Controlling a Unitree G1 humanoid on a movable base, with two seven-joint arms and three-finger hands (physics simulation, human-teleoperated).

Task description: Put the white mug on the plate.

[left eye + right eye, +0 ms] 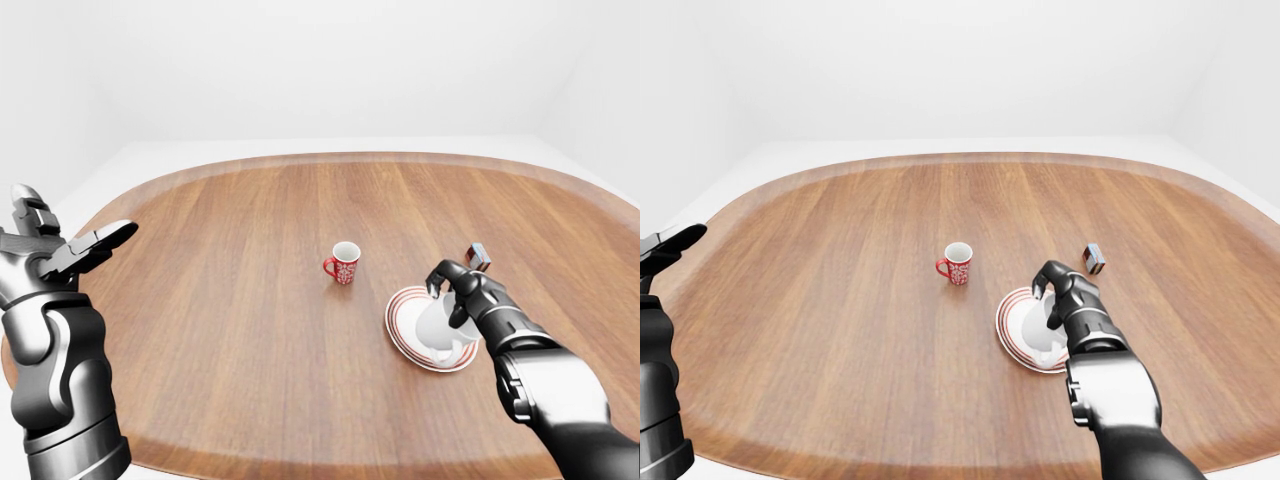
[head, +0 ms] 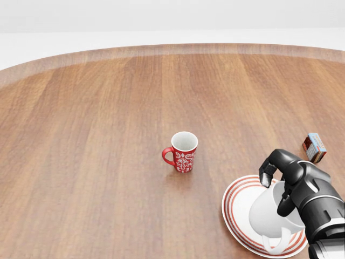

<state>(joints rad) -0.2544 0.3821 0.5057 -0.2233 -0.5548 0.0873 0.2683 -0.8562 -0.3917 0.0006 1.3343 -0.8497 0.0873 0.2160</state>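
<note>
At lower right, the right hand gripped the tilted white mug over the plate, release remaining; left hand open.

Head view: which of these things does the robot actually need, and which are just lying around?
Needed: white mug, tilted over the striped plate, right hand fingers closed round it.
Just lying about: red patterned mug; small box on the wooden table.
</note>
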